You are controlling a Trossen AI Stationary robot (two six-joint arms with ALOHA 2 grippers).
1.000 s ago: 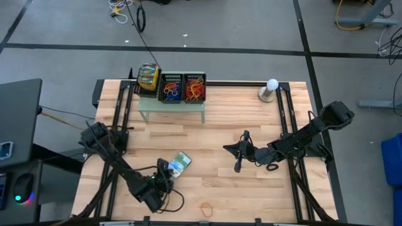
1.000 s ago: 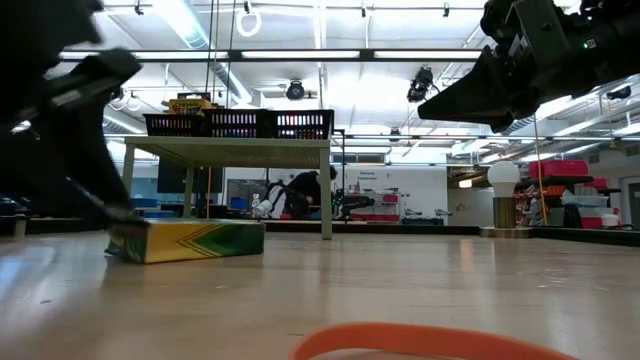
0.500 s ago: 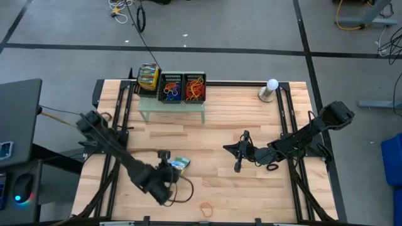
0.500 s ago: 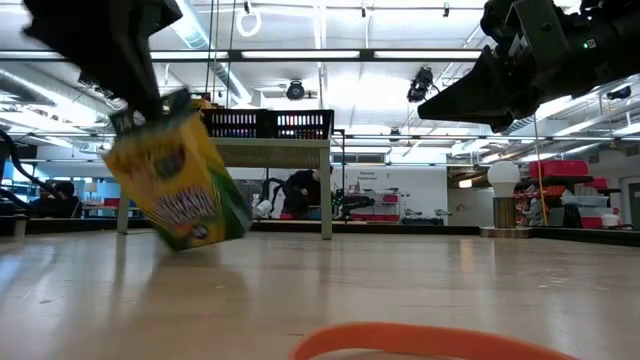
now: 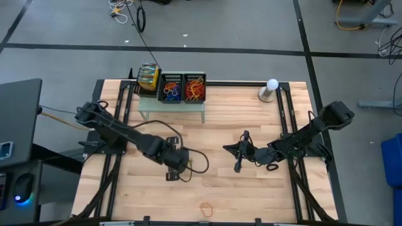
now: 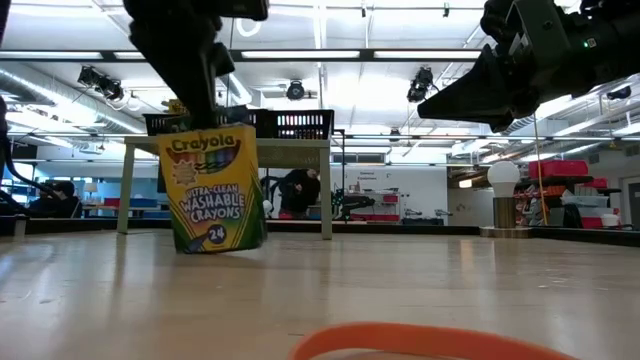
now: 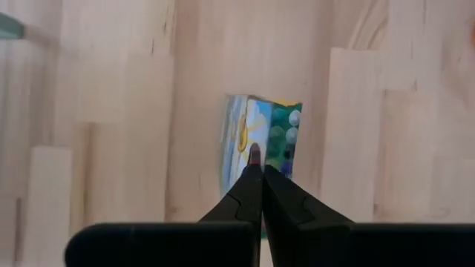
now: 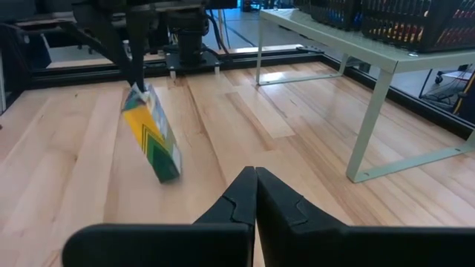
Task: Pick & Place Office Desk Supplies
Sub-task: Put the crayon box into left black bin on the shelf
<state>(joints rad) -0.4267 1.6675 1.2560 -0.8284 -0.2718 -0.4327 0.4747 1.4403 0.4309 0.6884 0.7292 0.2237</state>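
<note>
Left tool [image 6: 205,88] is clamping the top edge of a crayon box [image 6: 213,190], fingers pressed together on the flap; in the low view the box is hanging upright in the left-centre of the frame, its lower edge just above or barely touching the desk [image 6: 420,280], which one I cannot tell; in the high view the left tool [image 5: 175,161] is sitting left of centre, hiding the box beneath it; in the left wrist view the box [image 7: 261,141] is showing end-on past the closed fingertips [image 7: 256,159].

Right tool [image 5: 237,164] is holding nothing, fingers together, hovering right of centre in the high view, well apart from the box; in the right wrist view the box [image 8: 152,133] is showing tilted in the upper left.

An orange rubber band [image 5: 206,205] is lying on the desk at bottom centre of the high view; more bands are filling two black mesh trays [image 5: 183,88] on the pale-green shelf [image 5: 171,105] at upper centre; a second crayon box [image 5: 148,77] is sitting just left of the trays; a white lamp [image 5: 270,89] is standing at upper right.
</note>
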